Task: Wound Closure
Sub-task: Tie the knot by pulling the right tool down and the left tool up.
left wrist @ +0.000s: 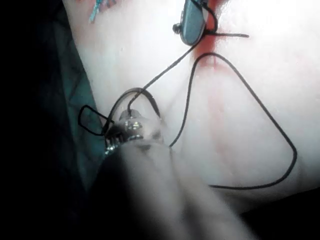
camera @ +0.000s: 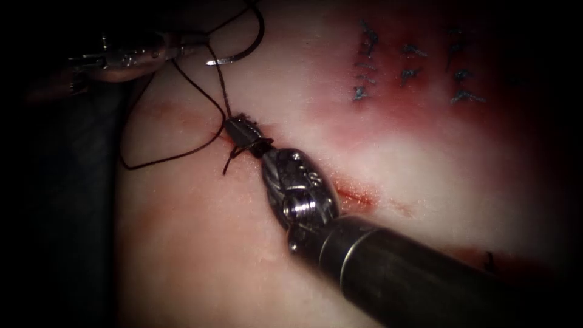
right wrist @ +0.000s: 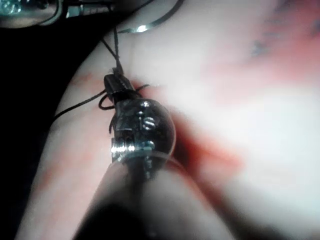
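Right claw (camera: pixel 243 129) pinching thread (camera: pixel 200 91) at cut (camera: pixel 355 195); left claw (camera: pixel 182 45) gripping thread near the free needle (camera: pixel 243 51); risk: taut thread snapping.

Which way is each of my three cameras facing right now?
Endoscope: above and in front, facing the cut; both arms' claws, left claw holding the thread.
Left wrist: along its shaft, at its claw.
Right wrist: along its shaft, at the right claw on the thread.
All share the thread.
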Controlling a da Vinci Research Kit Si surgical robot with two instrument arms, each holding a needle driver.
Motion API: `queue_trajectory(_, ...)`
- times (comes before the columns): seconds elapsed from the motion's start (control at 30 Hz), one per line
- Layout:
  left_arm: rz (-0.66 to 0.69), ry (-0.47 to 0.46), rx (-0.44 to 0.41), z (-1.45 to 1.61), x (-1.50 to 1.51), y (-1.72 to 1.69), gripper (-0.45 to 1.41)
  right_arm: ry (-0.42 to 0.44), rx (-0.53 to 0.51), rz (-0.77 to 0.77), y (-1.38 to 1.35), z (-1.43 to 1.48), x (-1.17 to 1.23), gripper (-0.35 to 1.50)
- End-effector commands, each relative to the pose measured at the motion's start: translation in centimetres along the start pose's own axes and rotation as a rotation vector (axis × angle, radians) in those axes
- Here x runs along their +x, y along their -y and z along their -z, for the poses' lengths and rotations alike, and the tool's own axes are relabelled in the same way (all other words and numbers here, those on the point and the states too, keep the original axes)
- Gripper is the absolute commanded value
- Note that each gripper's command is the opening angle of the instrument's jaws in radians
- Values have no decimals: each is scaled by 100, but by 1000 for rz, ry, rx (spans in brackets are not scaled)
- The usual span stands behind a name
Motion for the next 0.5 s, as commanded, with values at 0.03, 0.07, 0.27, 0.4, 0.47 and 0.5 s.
queue_trajectory(0.03, 3, 2, 5, -11, -1, 12, -35, 2, 3, 2, 0, -5, -7, -35)
queue_trajectory(0.07, 14, 10, 7, -21, -3, 24, -35, 3, 6, 6, 0, -4, -12, -35)
queue_trajectory(0.27, 58, 3, 15, -50, -8, 67, -35, 4, 18, 11, 5, 3, -21, -35)
queue_trajectory(0.4, 90, 5, 46, -64, -9, 97, -35, 5, 22, 12, 8, 5, -23, -35)
queue_trajectory(0.47, 109, -5, 53, -71, -8, 110, -35, 4, 27, 14, 11, 8, -27, -35)
queue_trajectory(0.5, 110, -7, 60, -74, -7, 115, -35, 4, 29, 15, 12, 9, -29, -35)
